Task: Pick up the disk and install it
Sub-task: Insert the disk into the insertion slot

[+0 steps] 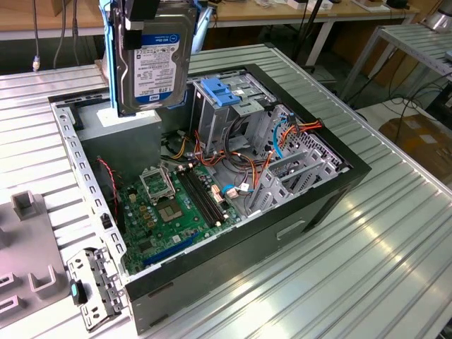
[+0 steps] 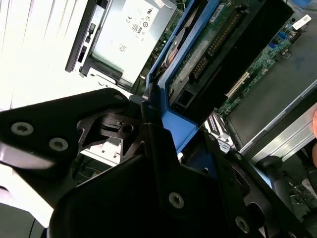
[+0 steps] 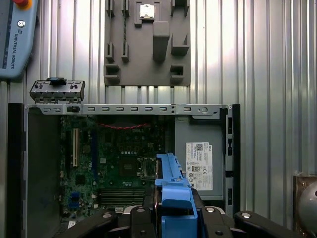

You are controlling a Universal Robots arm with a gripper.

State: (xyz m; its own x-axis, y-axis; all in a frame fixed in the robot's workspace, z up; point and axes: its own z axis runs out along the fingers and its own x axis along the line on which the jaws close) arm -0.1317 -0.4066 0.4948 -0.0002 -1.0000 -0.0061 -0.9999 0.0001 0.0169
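The disk, a dark hard drive with a label in a bright blue carrier, hangs upright above the open computer case, over the grey power supply. My gripper is shut on its top edge. In the first wrist view the blue carrier of the disk runs out from between the black fingers over the motherboard. In the second wrist view the disk shows its circuit side, with the gripper clamped on the blue frame.
The case lies open on a ribbed metal table. Inside are a green motherboard, cables and a light-blue slotted bracket on the drive cage. A grey fixture plate, a loose metal bracket and a teach pendant lie nearby.
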